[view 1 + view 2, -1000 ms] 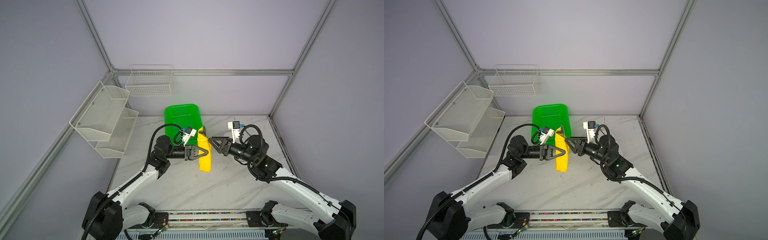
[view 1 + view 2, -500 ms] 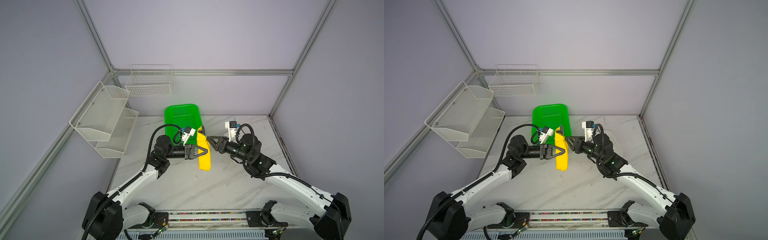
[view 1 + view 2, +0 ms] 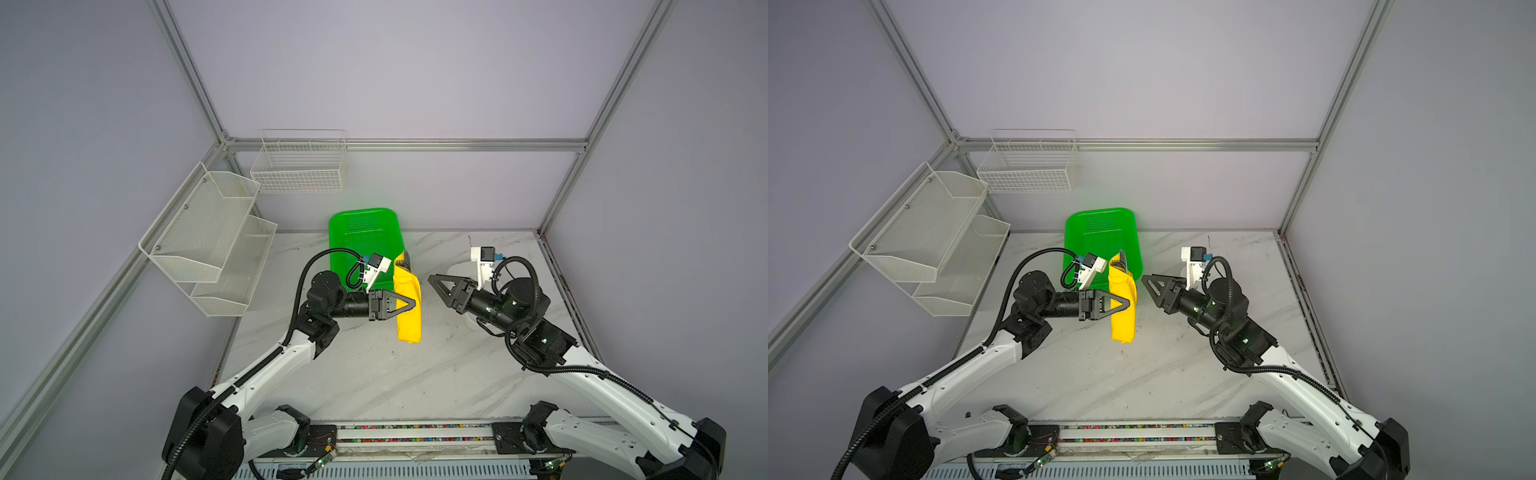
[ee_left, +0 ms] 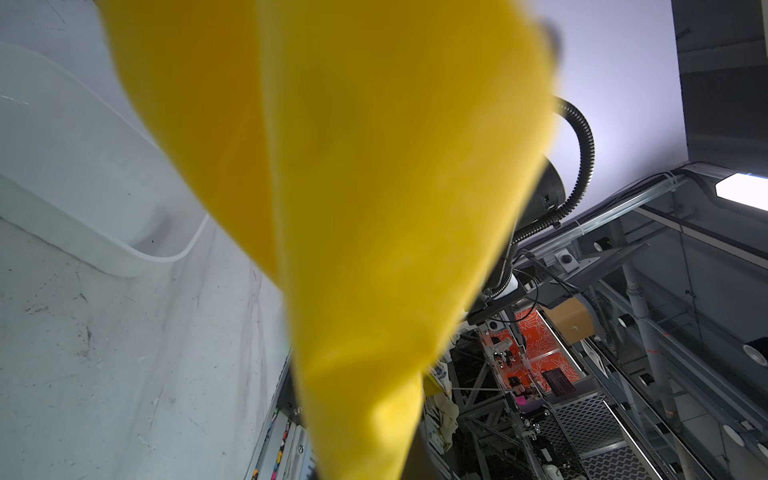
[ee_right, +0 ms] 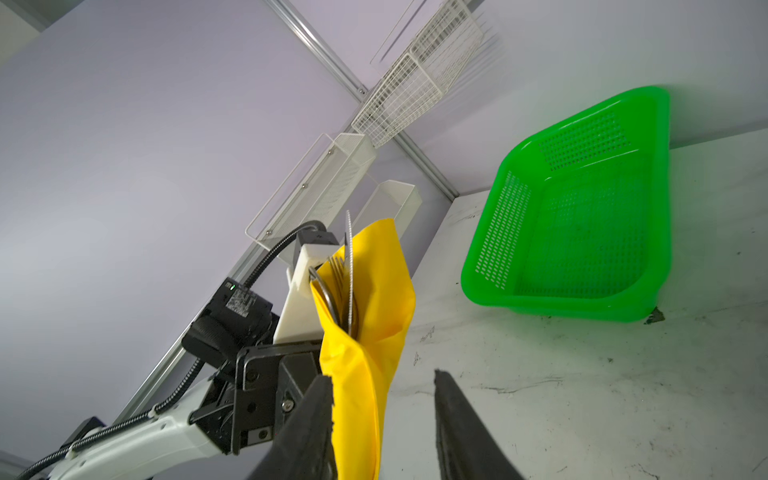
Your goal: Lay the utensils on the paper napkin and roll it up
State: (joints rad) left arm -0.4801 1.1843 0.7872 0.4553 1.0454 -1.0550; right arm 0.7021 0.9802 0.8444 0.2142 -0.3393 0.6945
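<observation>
The paper napkin (image 3: 409, 316) (image 3: 1123, 320) is a yellow roll held upright above the table, and it fills the left wrist view (image 4: 374, 208). My left gripper (image 3: 412, 303) (image 3: 1126, 303) is shut on the middle of the roll from the left. The utensils (image 5: 347, 274) (image 3: 1121, 261) stick out of the roll's top end: fork tines, a knife edge and a rounded rim show. My right gripper (image 3: 434, 280) (image 3: 1145, 278) (image 5: 382, 375) is open just right of the roll. A small gap shows between them in both top views.
A green basket (image 3: 361, 232) (image 5: 582, 228) leans at the back wall behind the roll. A white tray (image 4: 104, 257) lies on the marble table under my right arm. Mesh shelves (image 3: 208, 237) and a wire basket (image 3: 299, 166) hang on the left and back walls.
My right gripper reached in toward the roll, then drew back a little to the right. The left gripper and the roll have stayed put.
</observation>
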